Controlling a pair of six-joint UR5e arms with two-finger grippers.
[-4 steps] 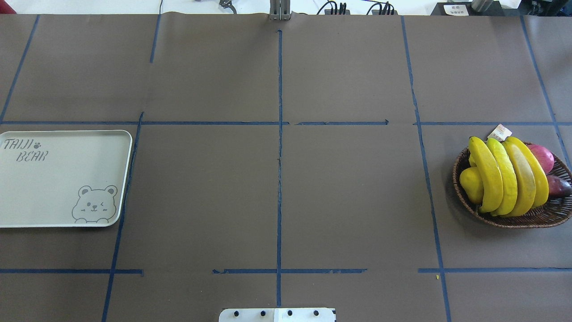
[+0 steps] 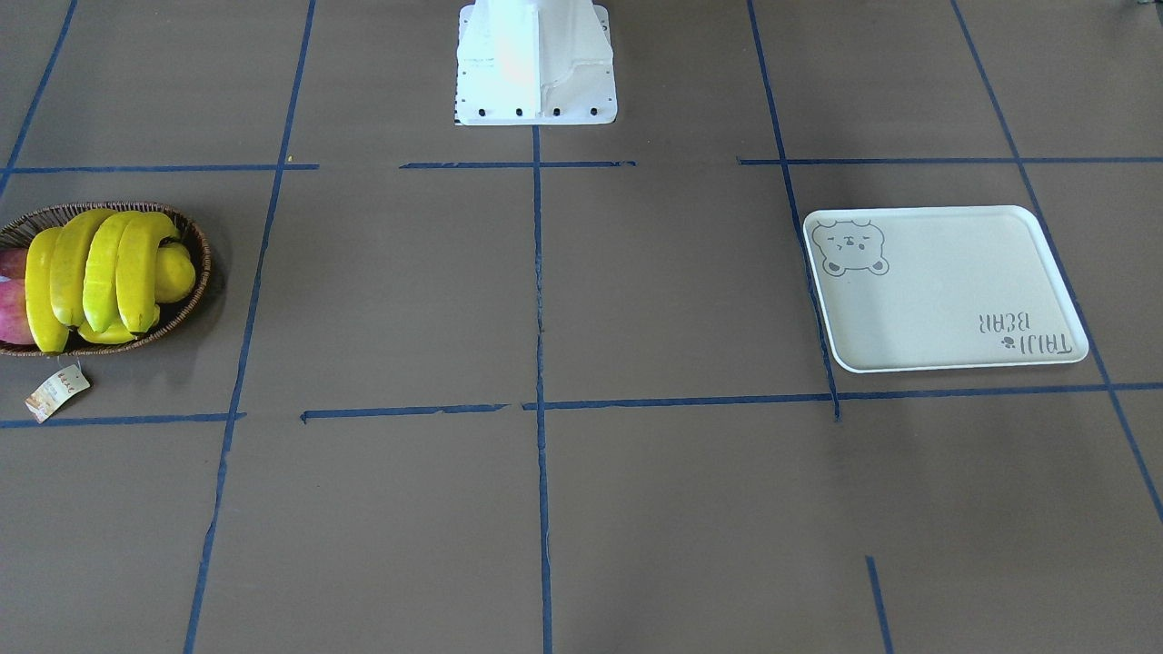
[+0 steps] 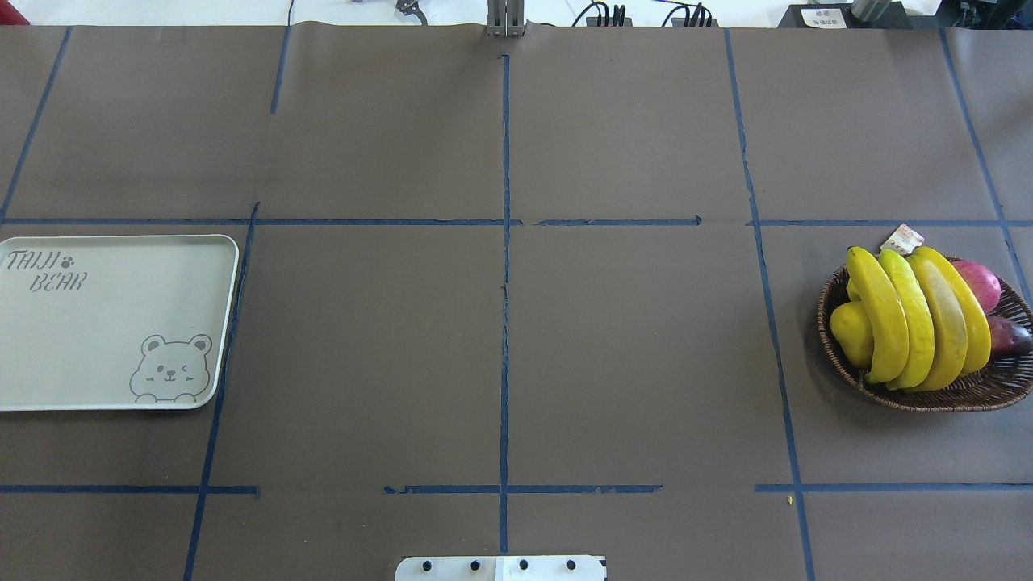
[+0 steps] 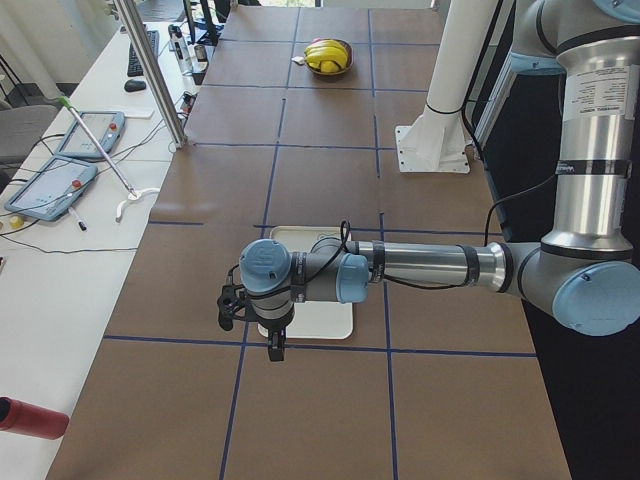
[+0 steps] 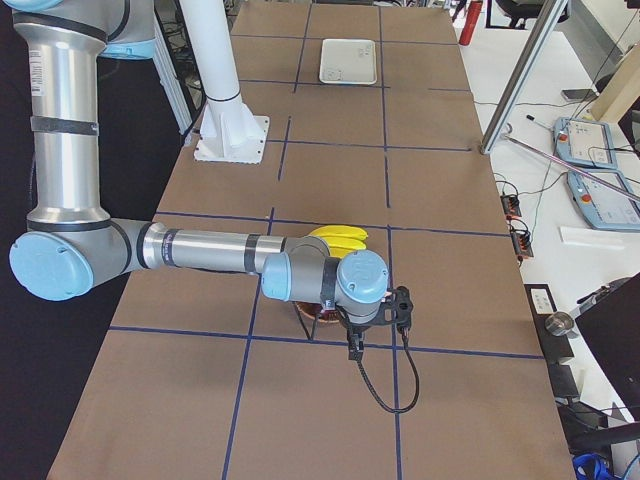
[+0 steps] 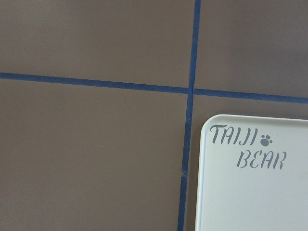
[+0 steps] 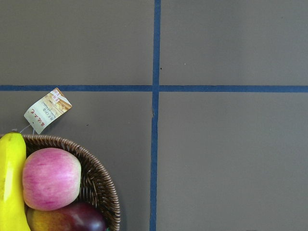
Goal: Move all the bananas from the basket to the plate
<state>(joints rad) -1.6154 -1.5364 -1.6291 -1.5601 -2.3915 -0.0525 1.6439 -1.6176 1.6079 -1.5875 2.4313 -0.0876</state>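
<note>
Finding: 4 bananas (image 3: 912,323) lie side by side in the basket (image 3: 989,387), at the right end of the table (image 3: 629,347) in the overhead view, resting on top of the other fruit. A stubby yellow fruit (image 3: 849,332) presses against the outer banana on the side towards the table's middle. A pink apple (image 3: 978,284) and a dark purple fruit (image 3: 1010,336) sit against the banana on the opposite side. The basket's paper tag (image 3: 902,239) lies on the table just beyond the rim. The plate (image 3: 105,339) sits well apart at the left end, flat, with its bear drawing and lettering uncovered. Blue tape lines (image 3: 504,323) cross the brown surface between the 2 items, and the white pedestal (image 2: 536,64) stands at the robot's edge, off to the side of that stretch. The left gripper (image 4: 274,348) hangs above the plate's edge and the right gripper (image 5: 352,348) hangs above the basket, its wrist hiding most of the wicker in the right-side view. Each shows in a side view only, so whether either pair of jaws is released or clenched cannot be told.
</note>
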